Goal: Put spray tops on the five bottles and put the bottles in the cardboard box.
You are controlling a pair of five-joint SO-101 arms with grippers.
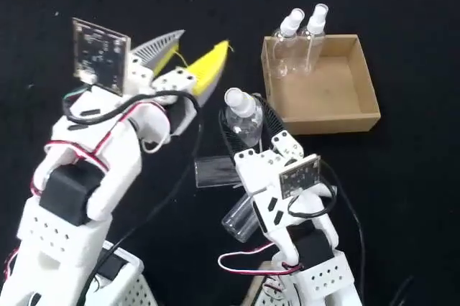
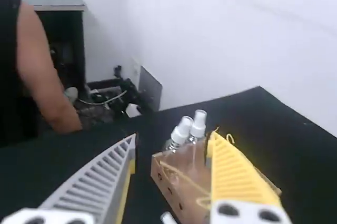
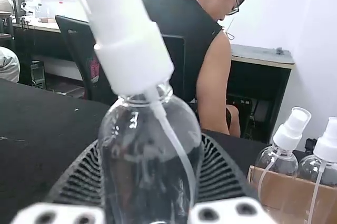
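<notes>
My right gripper is clamped on a clear plastic bottle. The bottle is upright and its white spray top is fitted. In the right wrist view my black ribbed fingers press the bottle's rounded body from both sides, and a thin dip tube runs down inside the transparent wall.

The bottle is just outside the cardboard box, off the corner nearest my two arms, with the box's wall between it and the box floor. The box is brown, matte, shallow and open-topped, with straight walls.

Two capped bottles stand inside the box at the far corner on my left arm's side. They touch each other and lean on the far wall. They have the same clear bodies and white tops.

My left gripper has its fingers spread apart and holds nothing. One finger is grey and one yellow, and both are ribbed, tapering wedges. The gripper hangs over the table beside the box and apart from it, with the yellow finger nearer the box. In the left wrist view that finger overlaps part of the box.

Two further clear bottles lie on their sides on the black matte table. One lies between my arms. The other is partly under my right arm. A black cable crosses the table near them.
</notes>
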